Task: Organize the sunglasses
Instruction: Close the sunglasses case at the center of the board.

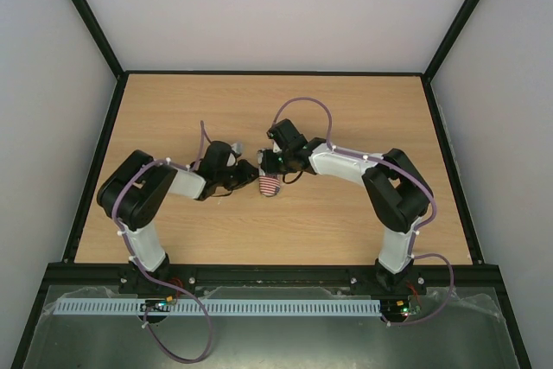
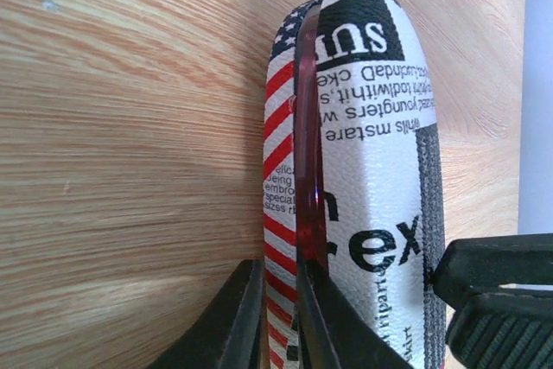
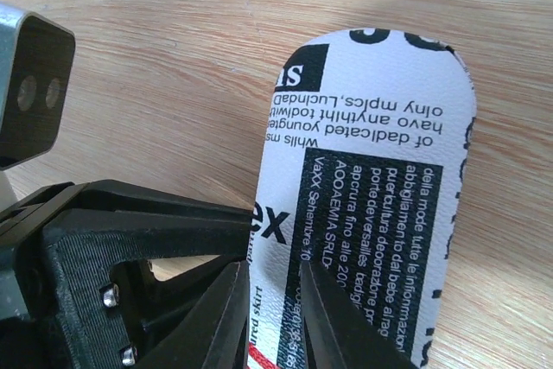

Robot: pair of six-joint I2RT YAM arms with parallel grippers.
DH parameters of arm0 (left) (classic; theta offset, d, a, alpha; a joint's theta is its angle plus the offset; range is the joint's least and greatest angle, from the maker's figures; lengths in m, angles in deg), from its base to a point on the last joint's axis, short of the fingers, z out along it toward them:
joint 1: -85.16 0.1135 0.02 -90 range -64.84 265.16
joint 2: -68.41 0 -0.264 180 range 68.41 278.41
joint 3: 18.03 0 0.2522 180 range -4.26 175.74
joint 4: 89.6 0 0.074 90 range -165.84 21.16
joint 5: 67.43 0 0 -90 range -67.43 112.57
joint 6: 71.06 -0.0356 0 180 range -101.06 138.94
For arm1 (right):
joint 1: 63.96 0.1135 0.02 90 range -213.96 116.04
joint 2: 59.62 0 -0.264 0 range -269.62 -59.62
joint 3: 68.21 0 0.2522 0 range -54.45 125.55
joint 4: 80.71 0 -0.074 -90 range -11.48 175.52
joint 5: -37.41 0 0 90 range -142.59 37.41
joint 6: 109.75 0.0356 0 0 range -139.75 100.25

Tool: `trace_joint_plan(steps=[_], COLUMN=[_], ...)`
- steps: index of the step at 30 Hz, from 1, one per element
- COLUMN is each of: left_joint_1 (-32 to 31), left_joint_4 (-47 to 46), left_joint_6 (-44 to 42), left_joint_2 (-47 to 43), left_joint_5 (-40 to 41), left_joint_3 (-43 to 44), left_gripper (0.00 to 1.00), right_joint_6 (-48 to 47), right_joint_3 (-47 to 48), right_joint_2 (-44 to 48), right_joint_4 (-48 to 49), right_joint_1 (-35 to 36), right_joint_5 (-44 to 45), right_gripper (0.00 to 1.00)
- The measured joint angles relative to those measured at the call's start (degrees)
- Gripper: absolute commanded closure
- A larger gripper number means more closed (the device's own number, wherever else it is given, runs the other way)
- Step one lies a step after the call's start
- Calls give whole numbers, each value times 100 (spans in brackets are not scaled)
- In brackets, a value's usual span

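My left claw pinches the flag-striped half of the case and my right claw its printed lid, the sunglasses a red rim in the seam, so I judge I'm closing up and next need an even squeeze.

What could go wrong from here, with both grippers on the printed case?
1. What looks like the sunglasses shows as a red edge in the seam of the case. Pressing the halves shut might pinch the frame.
2. The left gripper and the right gripper each pinch only a thin edge near its middle. The case could slip or twist out and fall onto the table.
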Motion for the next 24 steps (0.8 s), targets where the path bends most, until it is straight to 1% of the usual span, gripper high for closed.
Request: trace_joint_plan(steps=[6,9,11,14,18,20,21,24], left_joint_1=[15,39,55,98,155,173,177,184], left_joint_4=[42,52,66,61,9,-15,-31,-76], left_joint_6=[57,83,94,98,127,129,136,127], left_joint_2=[-184,-304,-389,-503,-614,-616,-616,-619], left_joint_5=[98,136,142,136,81,39,35,-4], left_joint_3=[-142,-236,-297,-391,-492,-494,-503,-555], left_gripper=[73,71,71,80,81,78,76,74], right_joint_6=[-15,-20,-20,-20,-20,-17,-20,-39], right_joint_3=[24,39,52,68,85,85,85,87], right_joint_2=[-2,-2,-9,-24,-74,-74,-74,-74], right_joint_4=[-55,-57,-55,-55,-59,-61,-63,-83], right_joint_1=[11,20,31,37,37,37,37,48], right_joint_5=[50,81,92,116,146,144,144,149], right_gripper=[82,82,82,82,82,82,80,62])
